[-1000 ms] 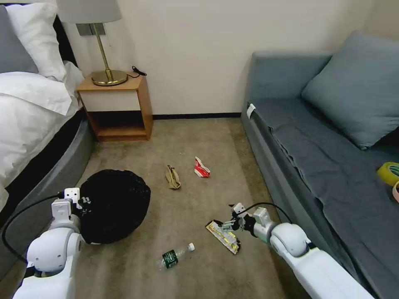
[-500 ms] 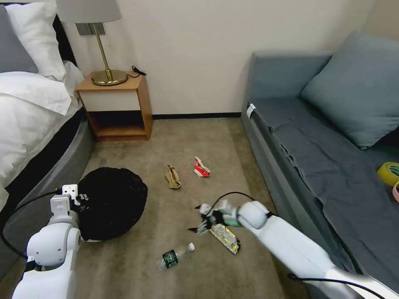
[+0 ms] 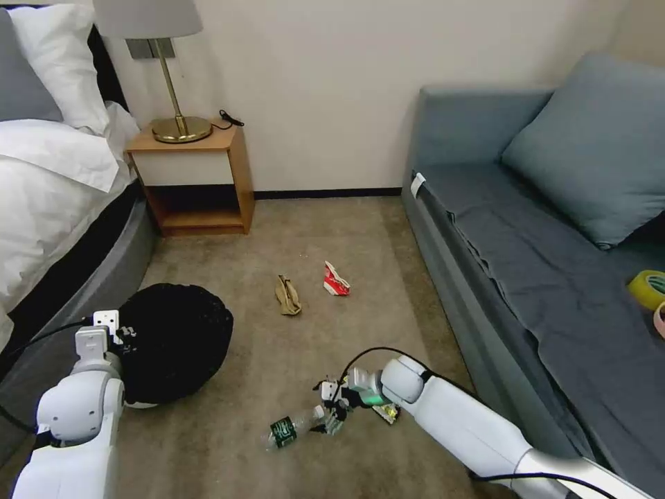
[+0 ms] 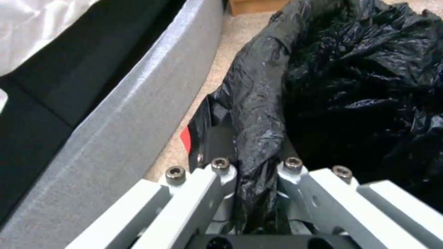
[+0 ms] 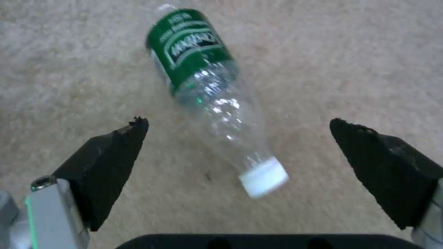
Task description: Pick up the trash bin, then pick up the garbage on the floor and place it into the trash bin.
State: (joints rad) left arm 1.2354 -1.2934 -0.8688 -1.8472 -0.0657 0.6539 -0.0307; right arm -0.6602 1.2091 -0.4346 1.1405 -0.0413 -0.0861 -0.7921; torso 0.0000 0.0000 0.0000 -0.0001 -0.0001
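Down on the carpet between bed and sofa, mid-pickup on the first piece of garbage. Bin part looks done already: left gripper (image 4: 251,166) clamped tight on the rim of the trash bin (image 3: 173,339), a fold of the black liner pinched between its jaws, bin held close beside the bed frame.

Right gripper (image 5: 240,138) hanging low right over the bottle (image 5: 207,86), jaws spread wide with nothing in them, one dark fingertip on either side of the cap end, neither touching. Looks like the approach stage, grip not made yet. Next move probably calls for dropping a bit lower and closing across the body instead of the cap, since smooth round plastic could easily squirt out or roll off.

Bottle itself: clear, crinkly-looking, seemingly empty, green label round the far half, white cap pointing toward the gripper, lying flat on its side.

Yellow-black wrapper (image 3: 388,412) peeking out just behind the right wrist. Tan paper scrap (image 3: 288,296) and red-white carton scrap (image 3: 336,280) lying farther out, near each other, mid-floor.
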